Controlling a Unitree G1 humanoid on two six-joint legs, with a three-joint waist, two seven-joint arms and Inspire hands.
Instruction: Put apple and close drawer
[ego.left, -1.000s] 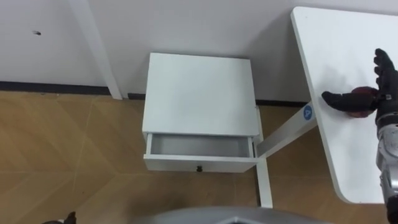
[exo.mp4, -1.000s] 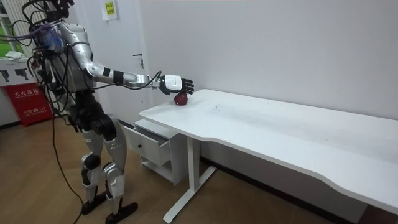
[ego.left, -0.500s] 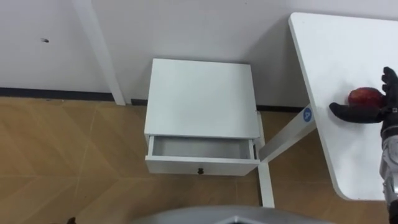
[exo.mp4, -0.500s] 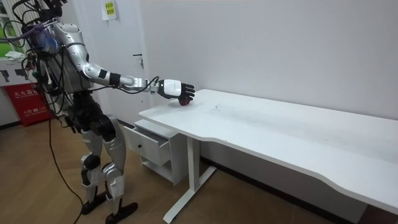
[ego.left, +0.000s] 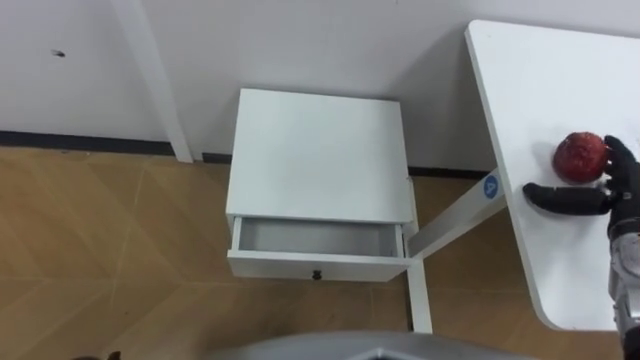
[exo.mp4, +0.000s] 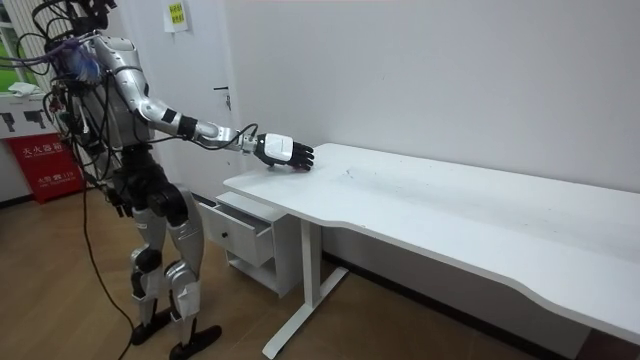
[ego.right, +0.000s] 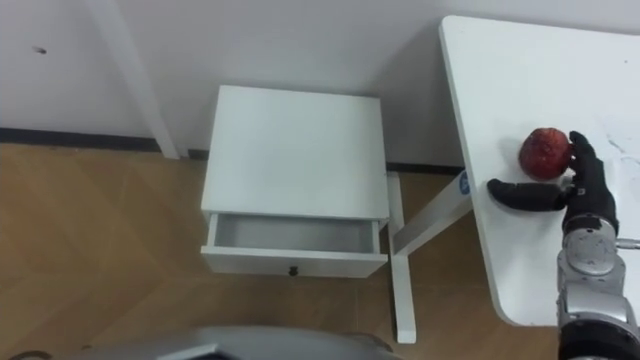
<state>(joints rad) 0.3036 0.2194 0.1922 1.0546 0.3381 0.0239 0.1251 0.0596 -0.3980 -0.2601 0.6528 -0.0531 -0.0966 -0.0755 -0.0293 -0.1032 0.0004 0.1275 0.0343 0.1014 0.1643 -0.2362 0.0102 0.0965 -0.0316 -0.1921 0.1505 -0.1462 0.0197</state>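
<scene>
Apple (ego.left: 583, 157): left eye view, red, resting on the white table (ego.left: 540, 80) near its end, at 12 o'clock from the thumb of the right hand (ego.left: 612, 192). Hand: spread, thumb laid straight toward 9 o'clock just under the fruit, fingers against its 3 o'clock side; nothing gripped. Drawer (ego.left: 318, 238): pulled out, empty, at 9 o'clock from the hand and well apart, in the white cabinet (ego.left: 320, 150).

Right eye view: same items, but you get more of the wrist and forearm here.

Room view: robot standing beside the cabinet, right arm stretched over the table's end. The hand's back hides the apple (use the eye views for it), but here you see the drop from tabletop to drawer.

Risk, as judged: closing with the thumb this low may push the round fruit toward 12 o'clock and roll it off rather than pinch it. A loose hold could drop it on the floor on the way to the drawer.
</scene>
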